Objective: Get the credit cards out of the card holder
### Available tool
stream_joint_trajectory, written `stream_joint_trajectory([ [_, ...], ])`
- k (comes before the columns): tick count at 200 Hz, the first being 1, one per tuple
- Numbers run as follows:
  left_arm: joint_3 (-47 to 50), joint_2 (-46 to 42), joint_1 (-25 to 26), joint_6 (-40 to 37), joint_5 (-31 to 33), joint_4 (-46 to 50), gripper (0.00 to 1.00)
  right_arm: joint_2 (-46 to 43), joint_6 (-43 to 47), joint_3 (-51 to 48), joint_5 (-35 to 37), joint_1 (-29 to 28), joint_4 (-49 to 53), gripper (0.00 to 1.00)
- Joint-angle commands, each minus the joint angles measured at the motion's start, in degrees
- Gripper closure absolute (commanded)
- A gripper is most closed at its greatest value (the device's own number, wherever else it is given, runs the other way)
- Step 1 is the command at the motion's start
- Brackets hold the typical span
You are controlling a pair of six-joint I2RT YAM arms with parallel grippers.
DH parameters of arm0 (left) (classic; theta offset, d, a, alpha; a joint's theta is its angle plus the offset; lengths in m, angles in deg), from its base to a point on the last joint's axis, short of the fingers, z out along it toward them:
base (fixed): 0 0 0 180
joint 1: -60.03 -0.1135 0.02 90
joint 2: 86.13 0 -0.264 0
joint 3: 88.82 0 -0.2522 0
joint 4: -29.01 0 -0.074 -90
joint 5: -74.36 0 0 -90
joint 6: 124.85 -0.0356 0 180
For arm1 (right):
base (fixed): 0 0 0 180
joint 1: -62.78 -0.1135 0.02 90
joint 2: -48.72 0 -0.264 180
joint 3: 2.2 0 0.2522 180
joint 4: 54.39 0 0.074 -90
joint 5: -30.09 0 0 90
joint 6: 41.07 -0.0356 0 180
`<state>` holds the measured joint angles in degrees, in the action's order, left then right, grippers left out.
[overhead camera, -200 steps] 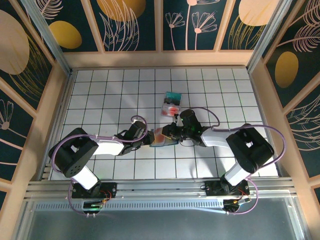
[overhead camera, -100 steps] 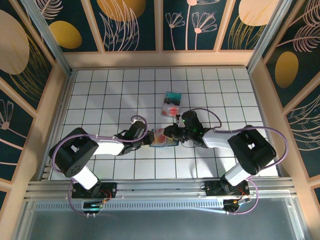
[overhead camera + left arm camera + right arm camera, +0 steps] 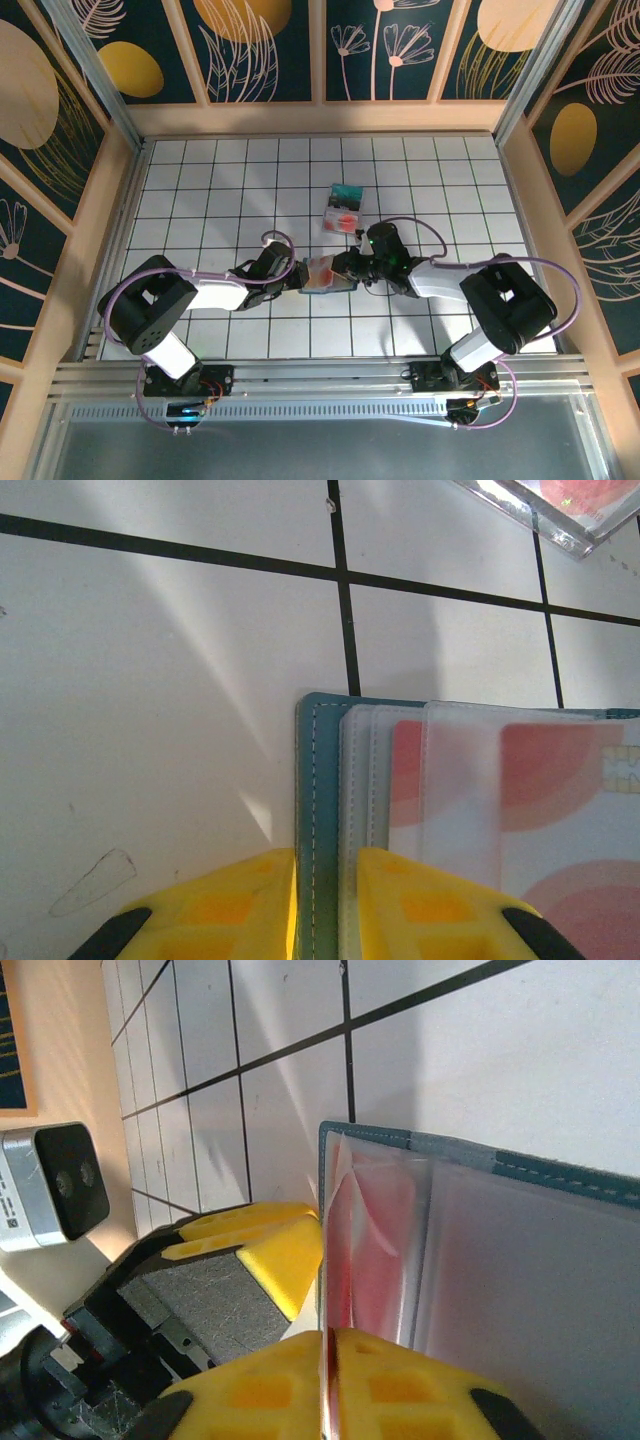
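The slate-blue card holder [image 3: 322,277] lies open on the tiles between both grippers. My left gripper [image 3: 298,276] is shut on its stitched teal edge [image 3: 318,780], yellow fingers either side [image 3: 327,905]. A whitish-pink credit card with red blotches [image 3: 560,810] sits in the holder's clear pockets. My right gripper [image 3: 348,268] comes from the other side, shut [image 3: 330,1385] on the thin edge of a pink-red credit card [image 3: 375,1250] standing out of the card holder [image 3: 540,1260]. A clear plastic case [image 3: 343,207], teal and pink-red, lies on the tiles behind.
The left gripper's yellow fingers [image 3: 265,1250] sit a little apart from the right gripper's, with part of the holder between them. A corner of the clear plastic case shows just beyond the holder. White tiled floor [image 3: 220,190] stretches left and back, bounded by wooden walls [image 3: 320,118].
My right gripper has closed its fingers on the card's edge and shifted slightly away from the left gripper. The left gripper keeps its hold without moving.
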<state>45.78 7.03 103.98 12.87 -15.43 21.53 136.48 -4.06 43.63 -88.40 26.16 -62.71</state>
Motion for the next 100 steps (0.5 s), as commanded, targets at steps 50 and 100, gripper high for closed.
stream_joint_trajectory([
  [50, 0.12, 3.71, 0.33, 1.16, 0.06, 2.09, 0.78, -1.71, 1.53, 0.68, 3.82, 0.52, 4.61, 1.0],
  [100, -0.4, 1.96, 0.35, 0.23, -0.59, 1.56, 0.72, -0.74, 2.84, 2.33, 4.33, 0.57, 6.96, 1.0],
])
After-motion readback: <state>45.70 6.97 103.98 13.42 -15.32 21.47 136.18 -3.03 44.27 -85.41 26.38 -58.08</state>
